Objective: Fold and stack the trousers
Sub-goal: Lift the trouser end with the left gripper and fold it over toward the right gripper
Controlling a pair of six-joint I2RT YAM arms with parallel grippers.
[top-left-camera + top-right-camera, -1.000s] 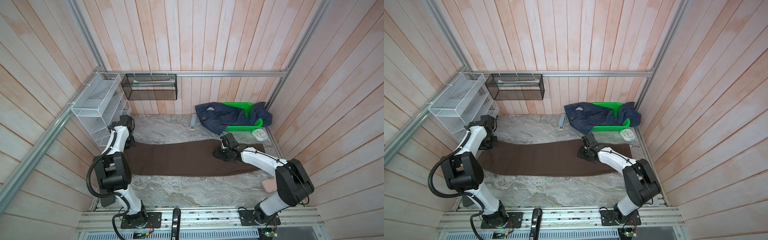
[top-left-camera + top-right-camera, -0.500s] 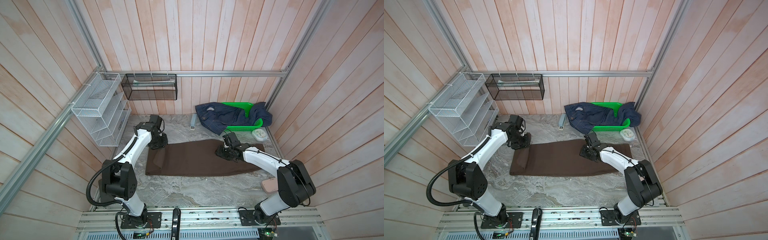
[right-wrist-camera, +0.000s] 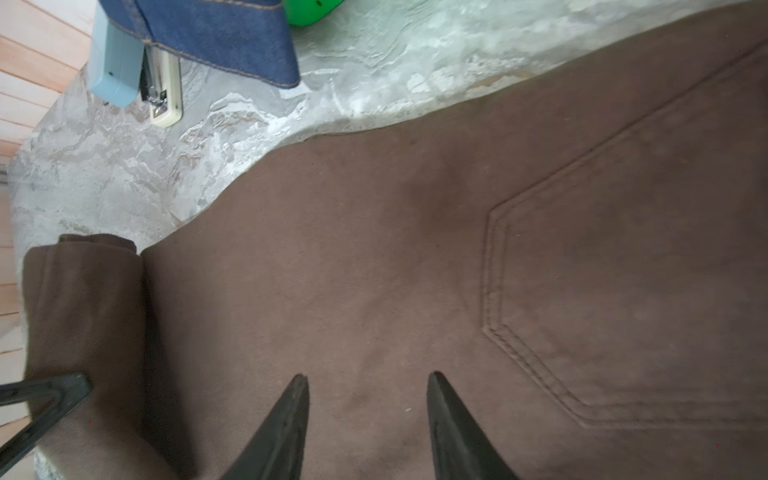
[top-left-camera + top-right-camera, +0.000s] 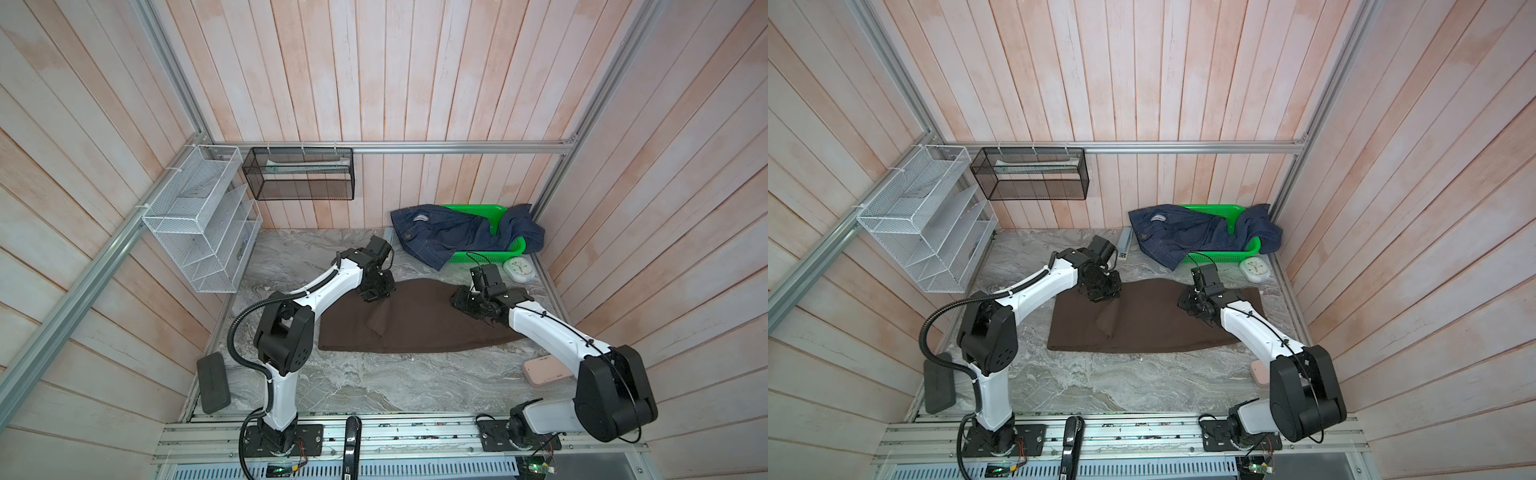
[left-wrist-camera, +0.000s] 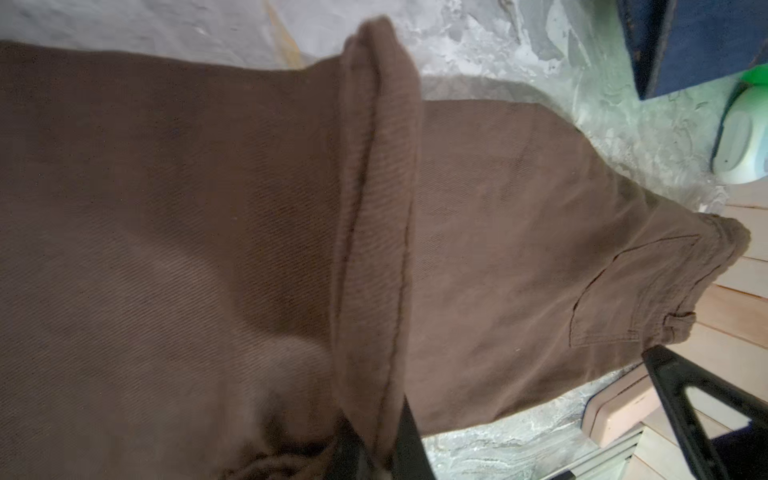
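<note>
On the table [image 4: 374, 386] the trousers [image 4: 436, 332] now lie doubled. Within the last second the left gripper [image 4: 375, 297], clamped on the hem, has carried the leg end from the table's left edge to mid-cloth. The right gripper [image 4: 465, 305], jaws parted and empty, pins the seat. We judge the first fold nearly complete. Beyond, denim [image 4: 449, 237] drapes a basket [image 4: 478, 209].

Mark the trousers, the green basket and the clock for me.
trousers [image 4: 428, 332]: in a top view, on the flat middle of the cloth.
basket [image 4: 473, 208]: in a top view, on its back rim.
clock [image 4: 518, 269]: in a top view, on its face.
</note>
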